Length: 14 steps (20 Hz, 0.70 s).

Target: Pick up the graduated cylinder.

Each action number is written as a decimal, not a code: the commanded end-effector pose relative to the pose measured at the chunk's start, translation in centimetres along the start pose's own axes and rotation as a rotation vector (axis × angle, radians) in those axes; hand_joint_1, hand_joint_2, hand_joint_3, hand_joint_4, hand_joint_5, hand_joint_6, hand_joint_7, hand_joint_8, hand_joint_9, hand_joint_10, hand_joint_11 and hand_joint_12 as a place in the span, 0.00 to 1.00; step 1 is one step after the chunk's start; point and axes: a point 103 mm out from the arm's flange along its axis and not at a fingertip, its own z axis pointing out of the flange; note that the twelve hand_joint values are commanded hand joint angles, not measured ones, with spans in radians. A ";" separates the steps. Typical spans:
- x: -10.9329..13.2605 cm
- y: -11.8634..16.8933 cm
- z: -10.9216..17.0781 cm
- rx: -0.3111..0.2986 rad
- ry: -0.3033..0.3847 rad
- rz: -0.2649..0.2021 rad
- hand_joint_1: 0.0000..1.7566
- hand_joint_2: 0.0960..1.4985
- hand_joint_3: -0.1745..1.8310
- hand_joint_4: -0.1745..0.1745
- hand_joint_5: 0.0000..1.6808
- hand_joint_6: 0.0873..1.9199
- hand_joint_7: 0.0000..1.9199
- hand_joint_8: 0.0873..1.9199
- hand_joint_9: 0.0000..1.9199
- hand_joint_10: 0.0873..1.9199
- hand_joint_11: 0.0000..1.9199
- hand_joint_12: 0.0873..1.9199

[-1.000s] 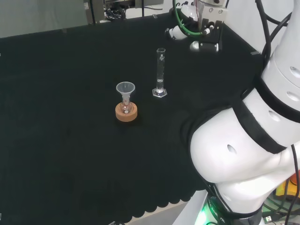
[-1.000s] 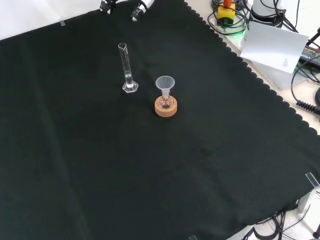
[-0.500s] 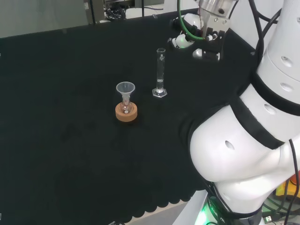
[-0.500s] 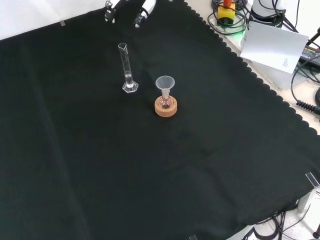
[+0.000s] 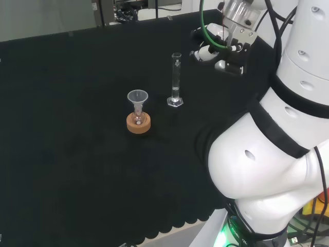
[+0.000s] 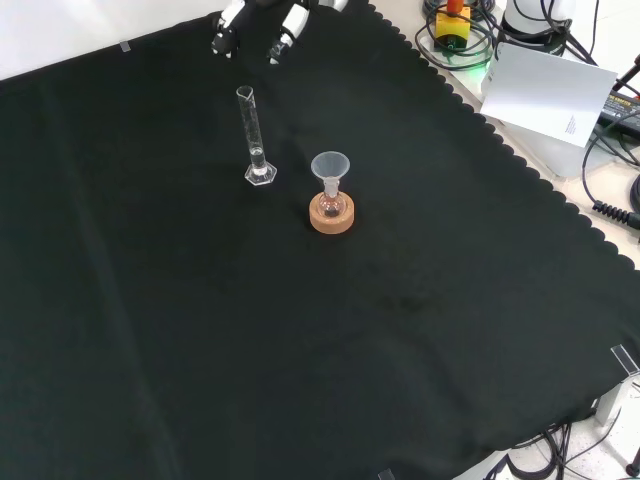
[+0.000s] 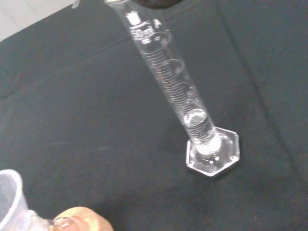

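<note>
The hand [image 5: 222,51] hovers above the cloth [image 5: 77,103] with its fingers [image 6: 226,35] relaxed and spread, holding nothing. The graduated cylinder [image 5: 176,80] stands upright on its six-sided foot, near the fingertips but apart from them and lower, to their left in the head view. A funnel [image 5: 137,98] on a cork ring [image 5: 139,124] sits beside it. This looks like the approach step; next, the fingers should come down around the tube and curl without tipping it.

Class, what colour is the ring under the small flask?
The ring is tan, cork-coloured; the front view shows it best.
</note>
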 end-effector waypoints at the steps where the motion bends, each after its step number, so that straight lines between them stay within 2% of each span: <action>1: -0.4 1.5 2.3 0.005 0.133 -0.062 0.63 0.66 0.00 0.36 0.33 0.00 0.20 0.30 0.31 0.25 0.19 0.66; 7: -0.3 2.6 3.9 0.043 0.158 -0.083 0.63 0.66 0.00 0.36 0.33 0.00 0.21 0.30 0.31 0.25 0.19 0.66; 14: -0.1 2.8 4.3 0.057 0.137 -0.081 0.62 0.66 0.00 0.36 0.33 0.00 0.21 0.30 0.32 0.25 0.19 0.66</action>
